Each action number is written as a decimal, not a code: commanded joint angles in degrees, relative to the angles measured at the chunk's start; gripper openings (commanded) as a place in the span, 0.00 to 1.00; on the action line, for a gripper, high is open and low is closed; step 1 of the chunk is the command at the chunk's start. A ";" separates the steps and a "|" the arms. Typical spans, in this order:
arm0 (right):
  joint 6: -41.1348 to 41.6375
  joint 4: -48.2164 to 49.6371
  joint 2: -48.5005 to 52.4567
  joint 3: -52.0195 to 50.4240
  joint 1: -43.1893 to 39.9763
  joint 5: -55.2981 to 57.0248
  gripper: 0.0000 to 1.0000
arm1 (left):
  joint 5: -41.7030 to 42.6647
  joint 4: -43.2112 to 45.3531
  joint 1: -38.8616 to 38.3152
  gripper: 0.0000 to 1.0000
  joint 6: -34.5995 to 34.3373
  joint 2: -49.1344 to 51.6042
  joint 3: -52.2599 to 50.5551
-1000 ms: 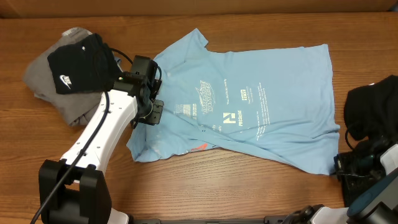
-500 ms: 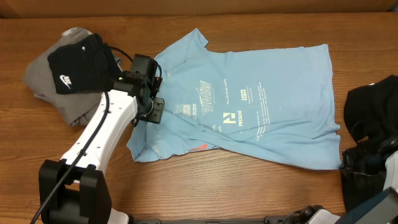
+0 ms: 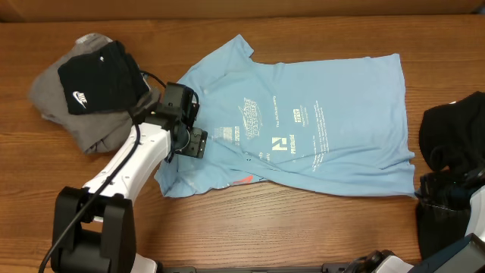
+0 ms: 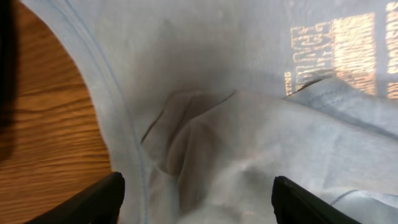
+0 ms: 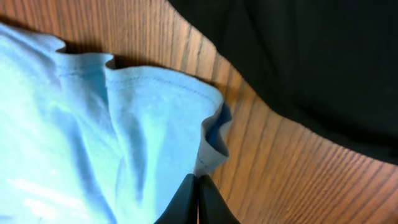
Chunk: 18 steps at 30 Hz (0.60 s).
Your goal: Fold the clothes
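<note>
- Brown wood-grain worktop (image 3: 250,227), seen from above; a paler strip runs along the far edge.
- Light blue shirt (image 3: 341,98) lies spread across the middle, white lettering up, sleeve end to the left, hem to the right. Its near left part is rumpled and folded over.
- Left pincer (image 4: 199,205): fingers spread wide, low over the bunched cloth at the shirt's left side. Nothing sits between them but the fabric below. The wrist view shows a fold ridge and print on the cloth.
- Right pincer (image 5: 198,190): tips pressed together, pinching the shirt's hem at its near right corner, where the edge curls up off the wood.
- Black garment (image 3: 455,129) is heaped at the right edge, just beyond that corner, with bare wood between it and the shirt.
- Far left: a grey piece (image 3: 49,95) with a black Nike piece (image 3: 98,76) lying on top, near the left arm.
</note>
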 commanded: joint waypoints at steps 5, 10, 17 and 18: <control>-0.83 0.57 -0.76 1.33 -0.22 -2.86 0.04 | 2.71 0.96 0.28 0.04 0.04 3.32 -1.18; -2.12 0.50 -0.76 1.36 -0.22 -3.65 0.04 | 5.01 -5.86 0.31 0.04 -0.20 2.34 2.14; -1.99 -0.61 -0.46 1.20 -0.20 -0.92 0.35 | 4.55 -8.55 0.28 0.04 -0.22 -0.26 4.24; -1.40 -1.01 -0.07 1.16 -0.22 0.17 0.59 | 4.52 -8.39 0.26 0.04 -0.20 -0.22 4.22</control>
